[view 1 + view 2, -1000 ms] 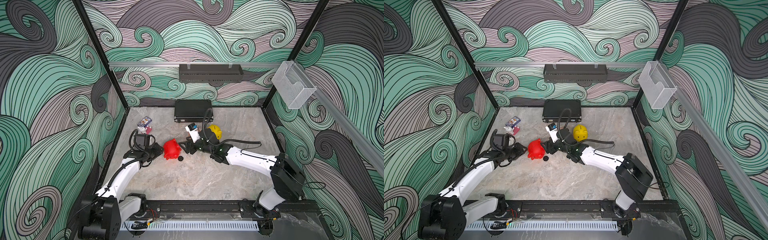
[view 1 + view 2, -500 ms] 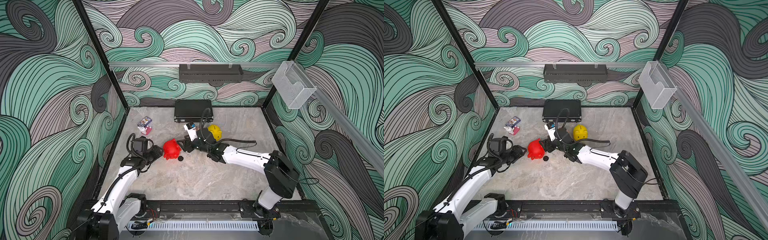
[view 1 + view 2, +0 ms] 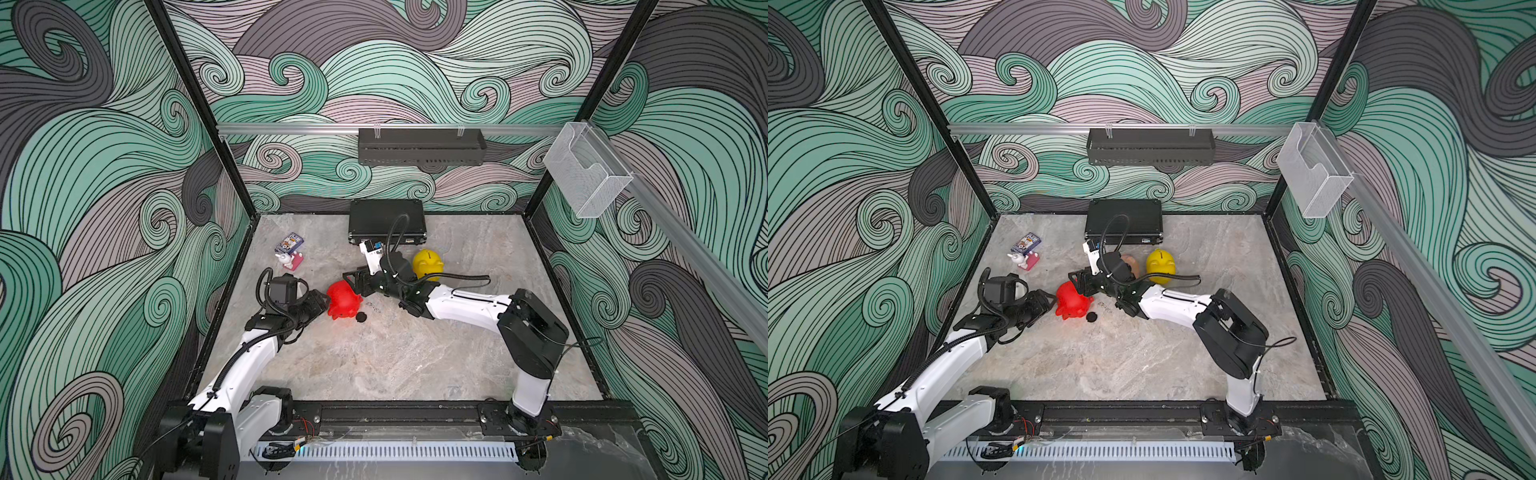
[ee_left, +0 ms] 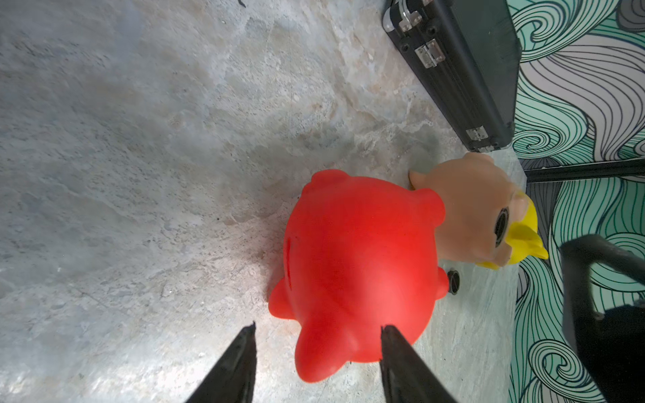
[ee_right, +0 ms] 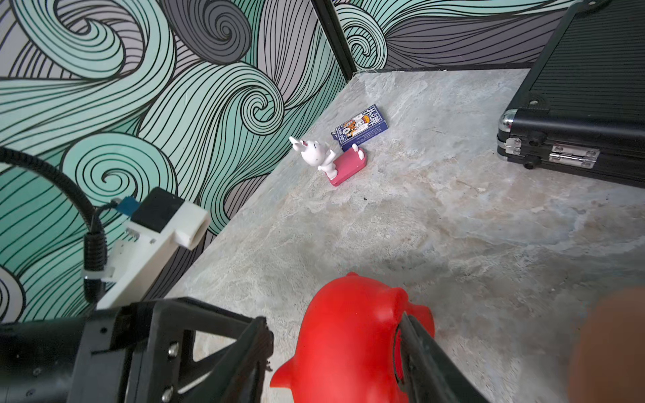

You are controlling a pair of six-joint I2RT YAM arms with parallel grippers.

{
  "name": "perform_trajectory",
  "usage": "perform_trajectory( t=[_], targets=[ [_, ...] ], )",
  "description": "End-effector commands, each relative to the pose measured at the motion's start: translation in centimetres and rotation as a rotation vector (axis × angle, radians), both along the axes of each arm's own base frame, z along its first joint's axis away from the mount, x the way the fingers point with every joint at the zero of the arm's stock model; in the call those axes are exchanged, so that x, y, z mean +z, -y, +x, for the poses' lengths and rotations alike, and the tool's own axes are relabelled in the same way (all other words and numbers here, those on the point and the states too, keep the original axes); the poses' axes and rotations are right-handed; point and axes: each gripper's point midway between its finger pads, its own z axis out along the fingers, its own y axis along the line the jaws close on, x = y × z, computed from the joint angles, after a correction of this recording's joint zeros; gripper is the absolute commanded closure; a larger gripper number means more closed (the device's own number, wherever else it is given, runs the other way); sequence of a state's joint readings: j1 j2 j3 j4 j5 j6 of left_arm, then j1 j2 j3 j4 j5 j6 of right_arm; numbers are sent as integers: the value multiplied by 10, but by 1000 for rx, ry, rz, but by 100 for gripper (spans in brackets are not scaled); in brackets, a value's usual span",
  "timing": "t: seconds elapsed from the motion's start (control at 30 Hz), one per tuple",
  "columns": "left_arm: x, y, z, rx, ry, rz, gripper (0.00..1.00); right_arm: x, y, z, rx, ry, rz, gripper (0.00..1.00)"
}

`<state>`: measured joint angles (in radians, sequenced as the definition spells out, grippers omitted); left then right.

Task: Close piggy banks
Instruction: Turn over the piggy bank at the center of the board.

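Observation:
The red piggy bank (image 3: 343, 300) (image 3: 1073, 300) lies on the table left of centre, its coin slot visible in the left wrist view (image 4: 359, 251). My left gripper (image 3: 322, 301) (image 4: 317, 331) stands open at its left end, a red leg between the fingertips. My right gripper (image 3: 353, 286) (image 5: 335, 331) straddles the red piggy bank (image 5: 349, 342): one finger rests at the round belly hole, the other stands clear. A loose black plug (image 3: 361, 317) (image 4: 453, 281) lies beside it. The yellow piggy bank (image 3: 428, 262) stands behind the right wrist. The peach-pink piggy bank (image 3: 1128, 262) (image 4: 474, 209) peeks out next to it.
A black case (image 3: 386, 226) (image 5: 576, 104) lies against the back wall. A blue card box (image 3: 289, 243) and a white bunny on a pink base (image 3: 291, 261) sit at the back left. The left wall runs close to my left arm.
My left gripper has opened wider, staying by the red piggy bank. My right gripper has moved left up to the red piggy bank, its jaws narrowing a little.

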<state>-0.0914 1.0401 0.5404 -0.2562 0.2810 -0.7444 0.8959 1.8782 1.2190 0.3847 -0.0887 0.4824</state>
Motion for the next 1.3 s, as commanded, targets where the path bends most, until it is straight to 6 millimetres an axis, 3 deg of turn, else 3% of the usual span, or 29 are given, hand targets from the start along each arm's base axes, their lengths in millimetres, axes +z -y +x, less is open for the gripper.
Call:
perform_trajectory(
  t=[0.0, 0.37, 0.73, 1.03, 1.27],
  targets=[
    [17, 1, 19, -9, 51, -6, 43, 7, -12, 9, -57, -33, 87, 39],
    [10, -2, 24, -13, 31, -1, 44, -20, -31, 16, -81, -116, 98, 40],
    [-1, -1, 23, -20, 4, -7, 44, -40, -31, 17, -102, -167, 94, 40],
    [-2, -1, 20, -21, -1, -8, 44, -49, -29, 18, -123, -188, 94, 40],
    [-2, 0, 20, -25, -3, -14, 44, -41, -31, 17, -107, -176, 94, 39]
  ],
)
